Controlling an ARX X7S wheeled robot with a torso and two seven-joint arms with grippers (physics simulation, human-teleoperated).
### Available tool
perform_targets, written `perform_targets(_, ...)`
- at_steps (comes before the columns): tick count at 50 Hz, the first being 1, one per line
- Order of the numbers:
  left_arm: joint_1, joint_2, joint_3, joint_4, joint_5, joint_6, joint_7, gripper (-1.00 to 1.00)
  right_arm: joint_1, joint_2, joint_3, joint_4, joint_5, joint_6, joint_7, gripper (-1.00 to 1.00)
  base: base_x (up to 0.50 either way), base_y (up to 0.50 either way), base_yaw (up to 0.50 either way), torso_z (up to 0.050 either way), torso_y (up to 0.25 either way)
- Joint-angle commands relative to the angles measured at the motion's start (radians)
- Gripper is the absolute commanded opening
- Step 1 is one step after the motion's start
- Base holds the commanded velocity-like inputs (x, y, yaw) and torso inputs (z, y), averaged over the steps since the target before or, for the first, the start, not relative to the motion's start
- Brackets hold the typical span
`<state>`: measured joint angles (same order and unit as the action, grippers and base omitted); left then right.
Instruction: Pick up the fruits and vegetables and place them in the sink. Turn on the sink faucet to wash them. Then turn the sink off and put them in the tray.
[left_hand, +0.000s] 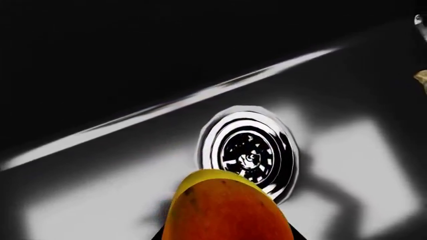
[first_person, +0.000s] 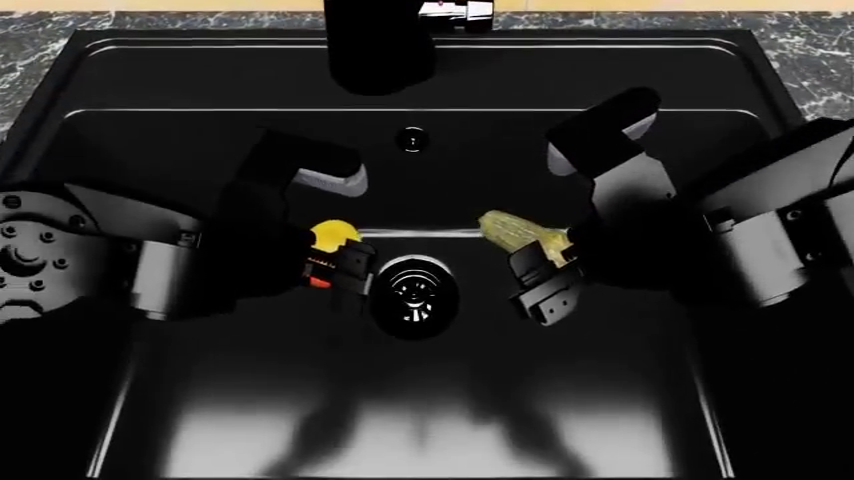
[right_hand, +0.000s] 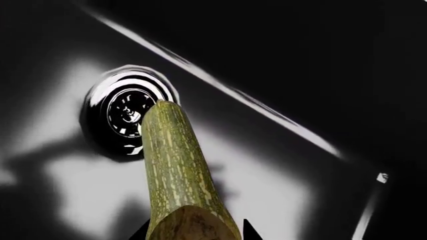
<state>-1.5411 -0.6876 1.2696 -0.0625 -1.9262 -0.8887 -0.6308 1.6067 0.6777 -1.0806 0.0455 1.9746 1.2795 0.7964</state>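
mango, squash over sink

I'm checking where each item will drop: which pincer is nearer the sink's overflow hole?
Left, narrowly. The left pincer, holding the mango, sits nearer the robot and to the left of the overflow hole; the right pincer, holding the squash, sits lower-right, slightly farther.

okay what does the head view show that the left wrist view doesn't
Only the head view shows both arms reaching into the sink: the left tool shut on the mango, the right tool shut on the squash, plus the faucet at the back rim. Only the left wrist view shows the mango's red-orange blush up close and the drain's strainer detail. Both show the mango, the black basin and the drain, and the overflow hole.
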Motion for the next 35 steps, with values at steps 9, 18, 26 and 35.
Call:
perform_targets(9,0.016,0.097,0.018,-0.095,0.064,0.028,0.072,-1.00,0.032,0.012,0.023,-0.031,-0.001,-0.005,0.009,-1.00,0.00,0.00,0.00,0.000,0.001)
perform_targets(18,0.011,0.148,0.039,-0.129,0.076,0.007,0.095,-1.00,0.036,0.011,0.020,-0.034,0.001,-0.008,0.008,-1.00,0.00,0.00,0.00,0.000,0.001)
perform_targets(26,0.030,0.180,0.058,-0.154,0.086,-0.003,0.130,-1.00,0.035,0.014,0.020,-0.040,0.001,-0.011,0.004,-1.00,0.00,0.00,0.00,0.002,0.003)
perform_targets(35,0.055,0.213,0.084,-0.184,0.108,-0.012,0.168,-1.00,0.035,0.016,0.018,-0.037,-0.008,-0.012,-0.007,-1.00,0.00,0.00,0.00,0.000,0.001)
